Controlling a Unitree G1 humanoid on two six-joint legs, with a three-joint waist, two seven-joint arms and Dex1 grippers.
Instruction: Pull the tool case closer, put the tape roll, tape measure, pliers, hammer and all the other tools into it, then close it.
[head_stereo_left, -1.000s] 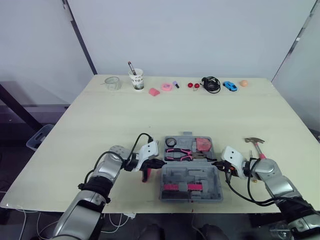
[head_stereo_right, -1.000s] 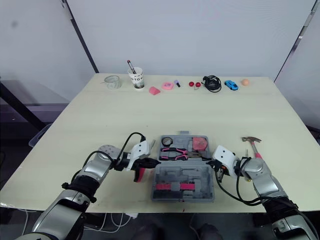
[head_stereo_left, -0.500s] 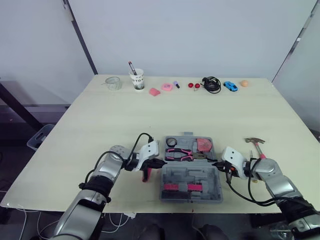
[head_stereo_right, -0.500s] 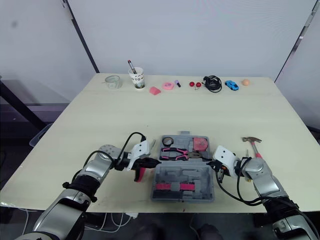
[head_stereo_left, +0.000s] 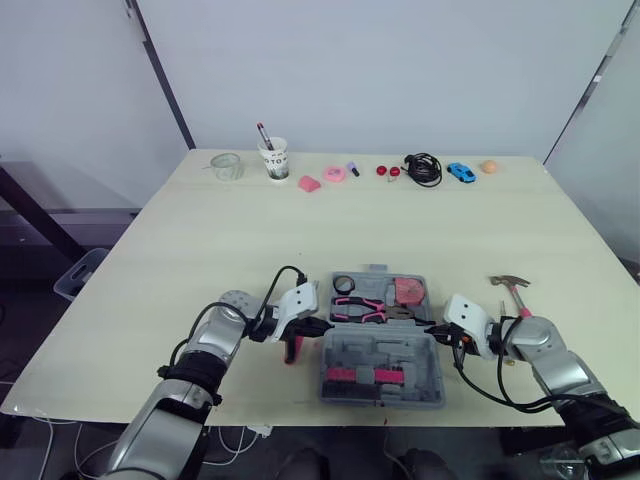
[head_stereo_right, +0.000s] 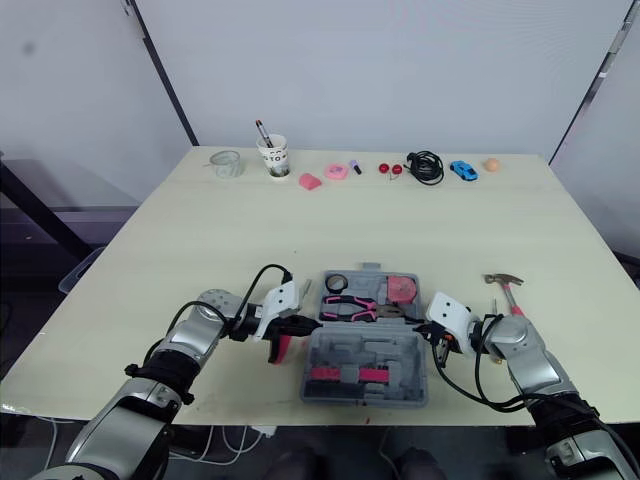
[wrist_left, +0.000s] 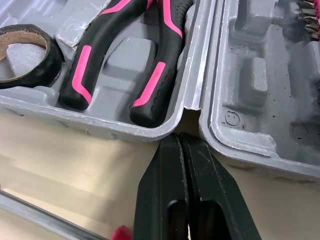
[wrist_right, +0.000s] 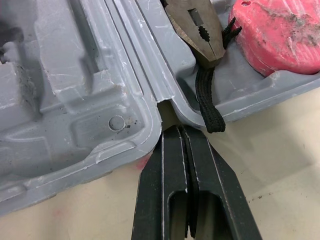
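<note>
A grey plastic tool case (head_stereo_left: 380, 348) is lying wide open on the pale wooden table (head_stereo_left: 250, 230), close to the robot. Both halves are lying flat.

In the far half of the case, a black tape roll (wrist_left: 30, 80) is sitting at the robot's left end. Pliers with pink and black handles (wrist_left: 82, 65) are lying in the middle of that half. A pink, round tape measure (wrist_right: 280, 35) is sitting at the right end, and its black cord (wrist_right: 210, 107) is hanging over the case's edge.

The left pincer (wrist_left: 180, 145) is pointing into the gap between the two halves, on the left side of the case. Its two black fingers are squeezing tight together with nothing between them. The right pincer (wrist_right: 174, 132) is doing the same at the gap on the right side of the case, clenched tight and gripping nothing.

A hammer with a pink handle (head_stereo_left: 514, 292) is lying on the table, to the right of the case and apart from it. A pink handle of a screwdriver (head_stereo_left: 293, 348) is lying just left of the case, under the left pincer.
</note>
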